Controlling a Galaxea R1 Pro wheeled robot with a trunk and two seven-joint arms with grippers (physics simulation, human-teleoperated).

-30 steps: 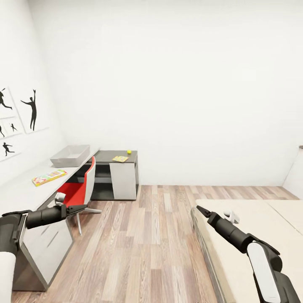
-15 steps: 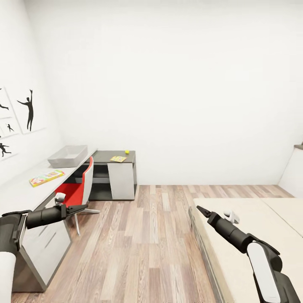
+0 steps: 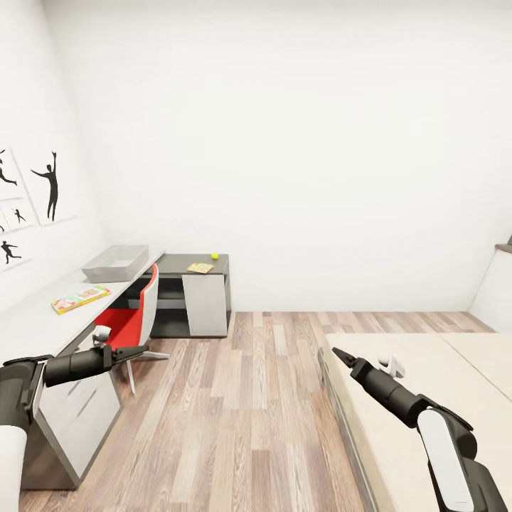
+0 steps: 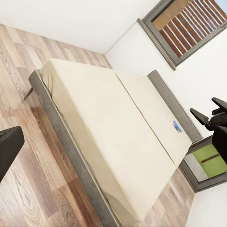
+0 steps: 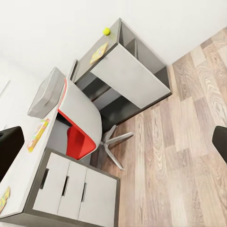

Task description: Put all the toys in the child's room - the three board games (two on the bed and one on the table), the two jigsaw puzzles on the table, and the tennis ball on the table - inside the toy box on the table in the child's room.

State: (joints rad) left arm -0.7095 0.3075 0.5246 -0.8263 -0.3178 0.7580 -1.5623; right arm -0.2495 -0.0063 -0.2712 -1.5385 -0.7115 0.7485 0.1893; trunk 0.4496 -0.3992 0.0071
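The white room has a wood floor (image 3: 242, 398). The toy box (image 3: 115, 263) sits at the desk's (image 3: 43, 320) far end. Left gripper (image 3: 139, 350) and right gripper (image 3: 340, 355) are open and empty.

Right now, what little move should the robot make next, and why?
Probably roll toward the table. Both the left gripper and the right gripper hang empty with jaws open, well short of anything. The toy box, a long game box, a puzzle and the tennis ball all lie on that table, beyond the red chair.
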